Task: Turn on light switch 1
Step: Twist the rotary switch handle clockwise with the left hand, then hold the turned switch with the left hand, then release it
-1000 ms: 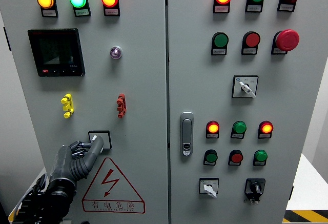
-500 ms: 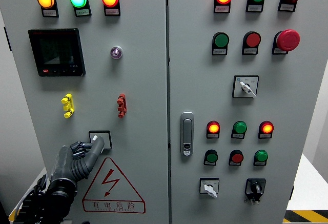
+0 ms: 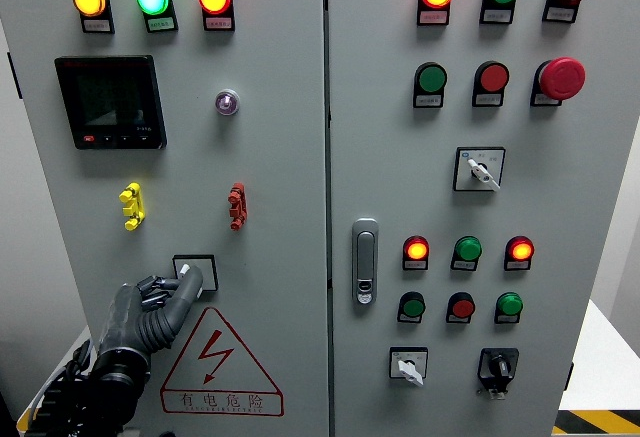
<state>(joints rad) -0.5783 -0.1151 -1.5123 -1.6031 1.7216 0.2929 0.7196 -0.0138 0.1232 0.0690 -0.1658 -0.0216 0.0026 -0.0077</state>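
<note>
Nothing has moved: our left robot hand point(image 3: 160, 297) stays with fingers curled, gripping the knob of the small white square-framed switch point(image 3: 196, 269) just above it, ready to turn it.

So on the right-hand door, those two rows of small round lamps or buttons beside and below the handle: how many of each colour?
Red: 3
Green: 3
Total: 6
</note>
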